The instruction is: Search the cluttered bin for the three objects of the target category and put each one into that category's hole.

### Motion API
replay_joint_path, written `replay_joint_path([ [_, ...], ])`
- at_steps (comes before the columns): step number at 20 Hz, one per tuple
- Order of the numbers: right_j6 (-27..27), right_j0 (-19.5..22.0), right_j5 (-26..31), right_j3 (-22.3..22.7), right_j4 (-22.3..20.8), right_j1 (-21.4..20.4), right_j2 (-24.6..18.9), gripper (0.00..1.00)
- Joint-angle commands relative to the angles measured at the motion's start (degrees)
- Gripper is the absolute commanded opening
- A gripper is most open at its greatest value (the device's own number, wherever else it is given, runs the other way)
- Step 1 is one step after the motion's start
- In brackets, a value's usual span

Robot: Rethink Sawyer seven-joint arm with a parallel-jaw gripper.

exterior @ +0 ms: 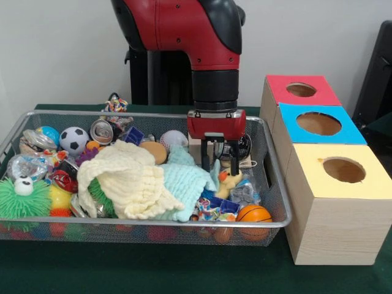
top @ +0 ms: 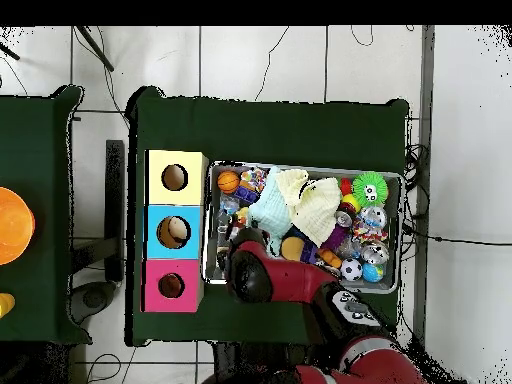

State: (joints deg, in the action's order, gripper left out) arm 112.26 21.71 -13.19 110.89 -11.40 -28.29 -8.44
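Observation:
The silver wire-mesh bin (exterior: 184, 223) holds a heap of toys and also shows in the overhead view (top: 401, 232). My gripper (exterior: 220, 164) hangs inside the bin's right part, open and holding nothing, fingertips just above a yellow toy duck (exterior: 228, 181) and next to a light blue cloth (exterior: 184, 180). The hole (exterior: 301, 90) in the red-topped box is at the far right, beyond the bin's corner. In the overhead view the hole (top: 171, 286) lies left of the bin. There the arm (top: 250, 275) hides the gripper.
A blue-topped box (exterior: 318, 138) and a yellow-topped box (exterior: 367, 184) stand in a row with the red one. In the bin lie a cream cloth (exterior: 128, 180), soccer ball (exterior: 74, 140), baseball (exterior: 173, 139), basketball (exterior: 253, 214), green spiky ball (exterior: 23, 196) and several cans.

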Motion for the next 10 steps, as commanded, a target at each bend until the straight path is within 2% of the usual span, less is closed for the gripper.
replay_joint_path([
  [1,19.20,5.12,-4.03,0.99,4.85,1.40,-16.68,1.00],
  [6,21.45,5.62,-5.79,1.70,8.95,1.48,-18.83,1.00],
  [10,20.86,5.74,-5.26,1.66,9.88,1.24,-18.90,1.00],
])
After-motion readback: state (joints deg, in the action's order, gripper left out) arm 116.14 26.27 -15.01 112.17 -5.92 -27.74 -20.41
